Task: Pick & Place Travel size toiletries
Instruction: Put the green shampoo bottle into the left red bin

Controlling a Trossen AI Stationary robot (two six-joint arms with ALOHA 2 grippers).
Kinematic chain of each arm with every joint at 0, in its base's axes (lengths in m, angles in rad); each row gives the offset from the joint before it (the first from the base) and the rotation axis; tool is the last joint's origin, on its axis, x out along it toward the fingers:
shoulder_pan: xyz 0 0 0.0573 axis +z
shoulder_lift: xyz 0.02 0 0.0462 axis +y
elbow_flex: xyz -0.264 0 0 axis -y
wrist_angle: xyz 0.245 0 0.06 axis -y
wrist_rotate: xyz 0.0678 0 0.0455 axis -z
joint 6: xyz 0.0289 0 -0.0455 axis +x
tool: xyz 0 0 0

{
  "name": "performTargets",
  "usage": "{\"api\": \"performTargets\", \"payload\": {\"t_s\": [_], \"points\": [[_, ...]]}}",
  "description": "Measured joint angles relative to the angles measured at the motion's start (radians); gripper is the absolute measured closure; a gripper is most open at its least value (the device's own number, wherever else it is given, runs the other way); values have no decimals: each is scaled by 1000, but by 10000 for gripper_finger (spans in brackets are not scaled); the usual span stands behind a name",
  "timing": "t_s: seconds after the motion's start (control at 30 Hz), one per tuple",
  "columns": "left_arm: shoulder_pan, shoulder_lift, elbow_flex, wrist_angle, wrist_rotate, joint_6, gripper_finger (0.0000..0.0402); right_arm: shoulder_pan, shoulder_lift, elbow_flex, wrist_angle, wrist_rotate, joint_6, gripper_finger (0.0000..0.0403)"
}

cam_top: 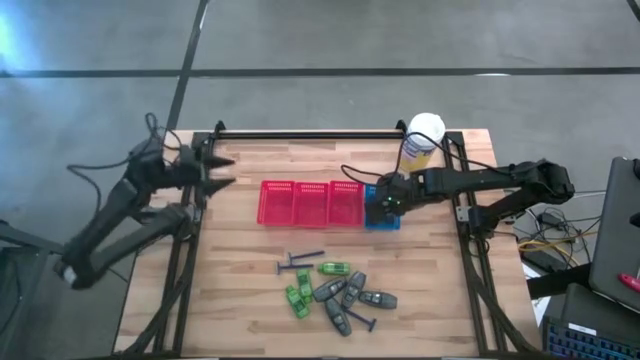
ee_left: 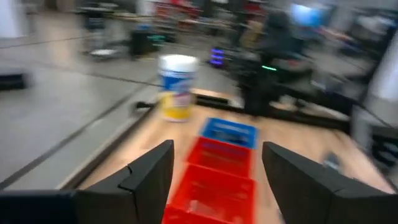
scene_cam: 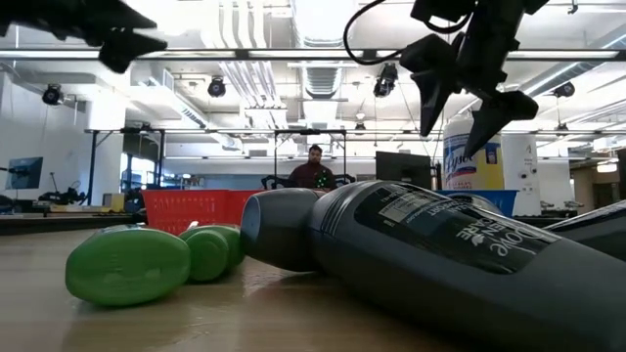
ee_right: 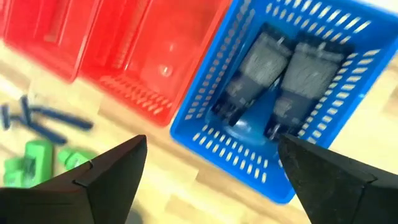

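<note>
High view puts my right gripper [cam_top: 384, 207] over the blue basket [cam_top: 383, 222] at the three o'clock end of the basket row, fingers spread and empty. Through my right wrist camera I see two grey tubes [ee_right: 283, 78] lying side by side inside that blue basket [ee_right: 205, 140], between my parted fingers [ee_right: 102, 171]. Three red baskets [cam_top: 311, 203] sit just beside it toward nine o'clock. At six o'clock from the baskets lies the loose pile of toiletries [cam_top: 335, 288]: green bottles [cam_top: 297, 297], grey tubes and dark sticks [cam_top: 301, 260]. A yellow canister [cam_top: 422, 142] stands at twelve o'clock from my right gripper. My left gripper [cam_top: 225, 171] is moving at the table's nine o'clock edge, fingers apart.
</note>
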Motion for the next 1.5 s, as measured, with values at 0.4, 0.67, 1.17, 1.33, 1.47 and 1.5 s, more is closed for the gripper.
{"api": "performTargets", "payload": {"t_s": [0.4,0.67,1.17,1.33,1.47,1.5], "points": [[-1024,351,31,-5,-662,13,152,20,-1,0,3,-90,-140,60],[-1401,695,126,2,-878,-14,152,41,-1,0,3,-94,-225,43],[-1334,1172,358,61,-629,250,136,43,-1,0,1,-94,-276,47],[-1295,1245,402,149,-594,271,131,43,-1,0,1,-94,-302,40],[-1290,1295,439,139,-555,282,131,43,-2,0,0,-94,-325,43],[-1290,1304,445,138,-538,281,131,43,-2,0,1,-94,-328,44]]}}
